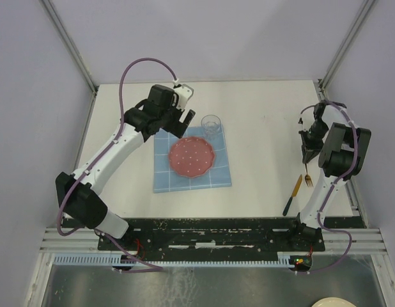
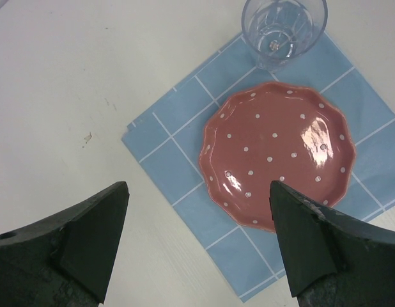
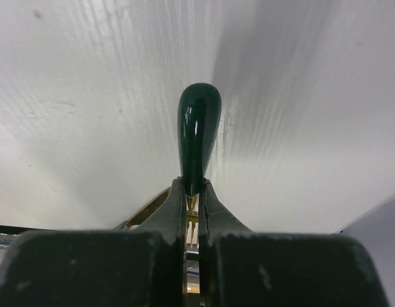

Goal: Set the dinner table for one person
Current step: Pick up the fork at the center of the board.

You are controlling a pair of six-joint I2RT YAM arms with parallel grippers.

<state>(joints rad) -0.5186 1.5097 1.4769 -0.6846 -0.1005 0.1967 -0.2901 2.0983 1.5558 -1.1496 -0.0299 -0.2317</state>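
The white dinner table (image 1: 261, 147) carries a blue grid placemat (image 1: 165, 179) with a pink dotted plate (image 1: 192, 157) on it and a clear glass (image 1: 211, 124) at its far corner. My left gripper (image 2: 197, 243) hangs open above the placemat's (image 2: 178, 173) far edge, beside the plate (image 2: 277, 153) and the glass (image 2: 284, 29). At the right side, my right gripper (image 1: 306, 152) is shut on the dark green handle of a fork (image 3: 199, 131). The fork's (image 1: 308, 179) gold tines point toward the near edge. A knife (image 1: 292, 195) lies just left of it.
Grey walls and metal frame posts (image 1: 69, 45) enclose the table on three sides. The arms' black base rail (image 1: 210, 233) runs along the near edge. The rim of a pale plate (image 1: 338, 302) shows below the table at the bottom right.
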